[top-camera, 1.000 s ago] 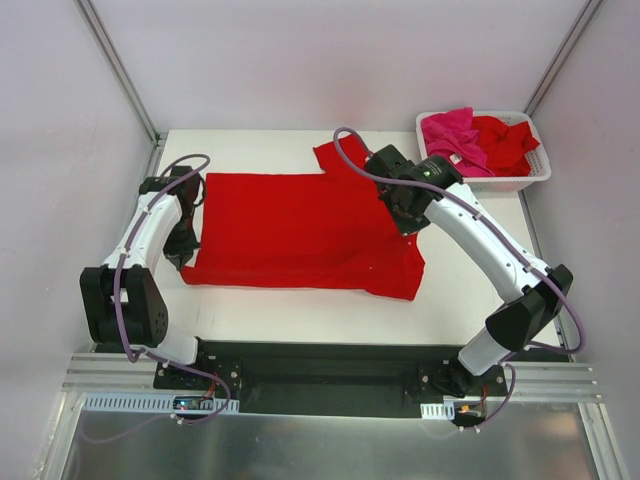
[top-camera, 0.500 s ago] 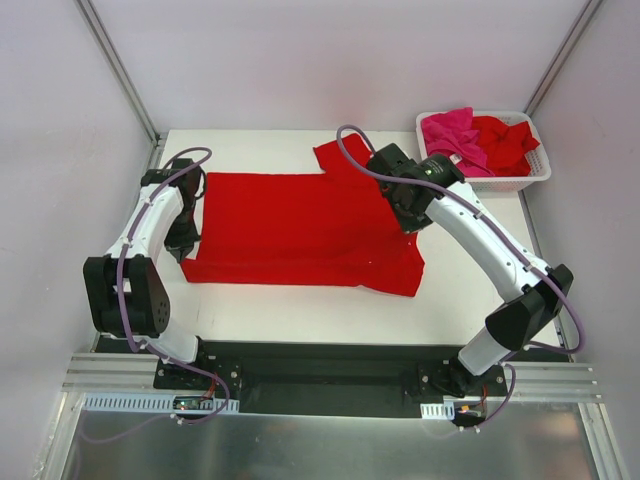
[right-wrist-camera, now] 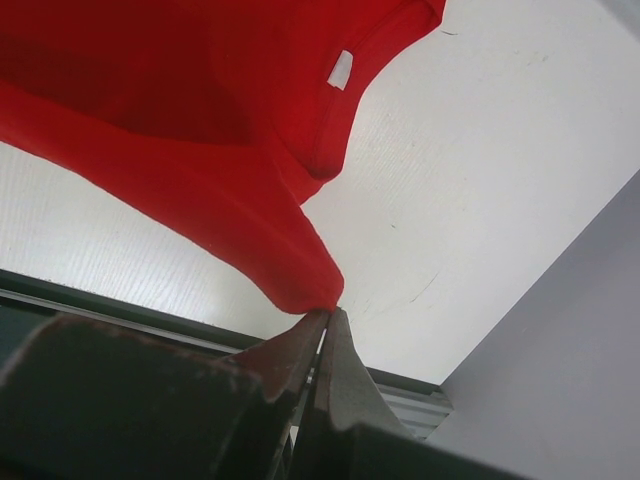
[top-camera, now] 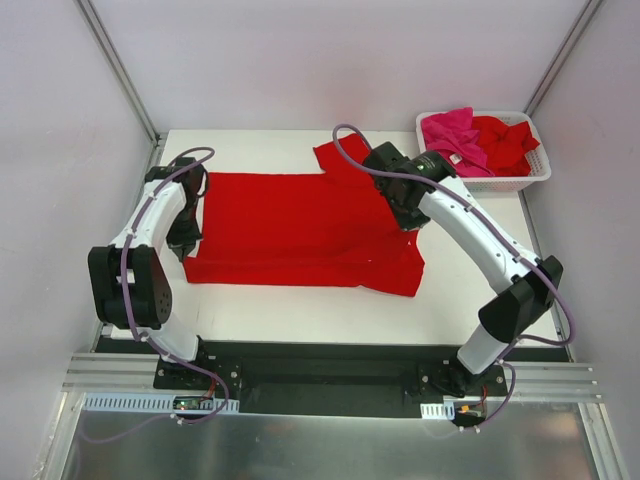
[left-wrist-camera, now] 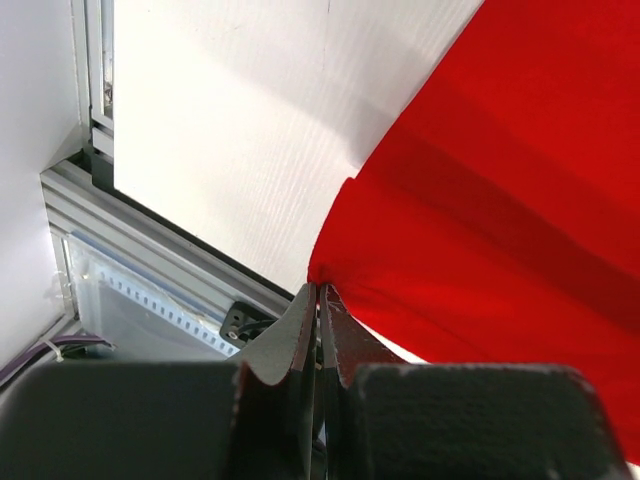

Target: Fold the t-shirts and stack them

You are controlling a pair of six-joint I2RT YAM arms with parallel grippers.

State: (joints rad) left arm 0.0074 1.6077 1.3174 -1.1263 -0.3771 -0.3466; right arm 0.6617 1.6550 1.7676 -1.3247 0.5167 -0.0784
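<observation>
The left gripper (left-wrist-camera: 317,292) and right gripper (right-wrist-camera: 327,313) each pinch an edge of the red shirt (top-camera: 300,225) — spread across the tabletop (top-camera: 300,302).

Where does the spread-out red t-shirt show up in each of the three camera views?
Top external: the red t-shirt lies spread across the middle of the table.
Left wrist: fills the right side, its edge pinched in the left gripper, jaws shut.
Right wrist: upper left, white neck label showing, a corner pinched in the right gripper.
Shared landmark: the white table under the shirt.
</observation>
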